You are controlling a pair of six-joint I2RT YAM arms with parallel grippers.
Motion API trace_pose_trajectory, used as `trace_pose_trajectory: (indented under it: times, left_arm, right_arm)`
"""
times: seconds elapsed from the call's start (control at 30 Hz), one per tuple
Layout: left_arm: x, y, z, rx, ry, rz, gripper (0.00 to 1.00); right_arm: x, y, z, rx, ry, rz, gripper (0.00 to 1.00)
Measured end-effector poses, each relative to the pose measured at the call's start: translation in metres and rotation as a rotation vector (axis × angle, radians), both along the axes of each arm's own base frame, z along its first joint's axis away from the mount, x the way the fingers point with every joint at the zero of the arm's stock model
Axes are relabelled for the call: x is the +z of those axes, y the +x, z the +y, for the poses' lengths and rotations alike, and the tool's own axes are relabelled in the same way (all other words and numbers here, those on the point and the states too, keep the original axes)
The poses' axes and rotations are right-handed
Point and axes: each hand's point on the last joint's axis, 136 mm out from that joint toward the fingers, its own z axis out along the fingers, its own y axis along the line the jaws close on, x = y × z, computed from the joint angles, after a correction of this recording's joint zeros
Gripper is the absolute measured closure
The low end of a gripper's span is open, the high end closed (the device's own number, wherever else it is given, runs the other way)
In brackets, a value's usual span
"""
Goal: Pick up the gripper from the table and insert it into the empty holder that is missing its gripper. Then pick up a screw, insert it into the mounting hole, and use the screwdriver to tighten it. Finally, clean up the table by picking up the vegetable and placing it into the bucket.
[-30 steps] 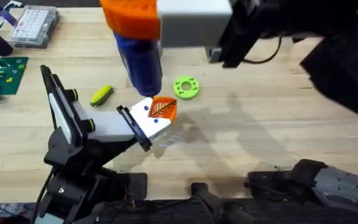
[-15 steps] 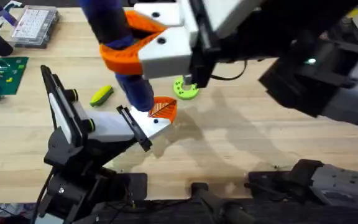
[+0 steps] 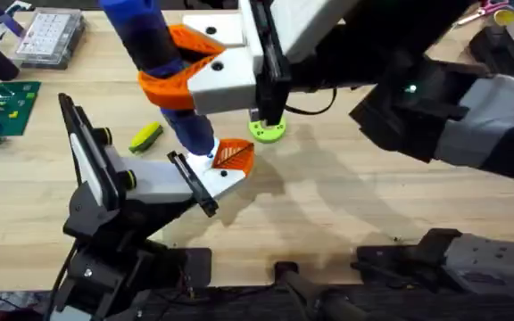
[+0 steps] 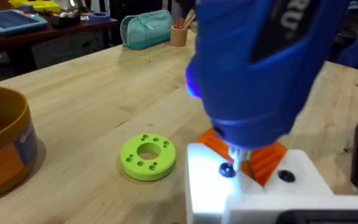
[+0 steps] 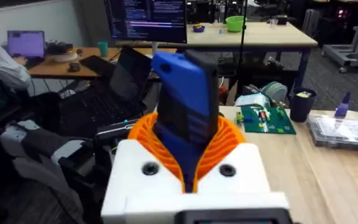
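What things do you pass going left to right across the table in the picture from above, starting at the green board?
Green circuit board → holder → corn vegetable → gripper → green disc.

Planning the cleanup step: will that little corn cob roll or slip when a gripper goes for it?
The vegetable looks rounded and elongated, lying on its side, so it may roll if nudged across its length. Its surface looks smooth like plastic, so probably light and a bit slippery; gripping across the middle seems safest.
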Motion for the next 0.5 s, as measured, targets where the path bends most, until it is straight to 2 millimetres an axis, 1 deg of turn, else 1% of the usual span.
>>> trace_pose_trajectory:
  times: [0.5]
  left_arm:
    - [0.0000, 0.0000, 0.0000, 0.000, 0.000, 0.000, 0.981]
  right_arm:
    - [-0.0023, 0.0009, 0.0008, -0.004, -0.001, -0.035, 0.949]
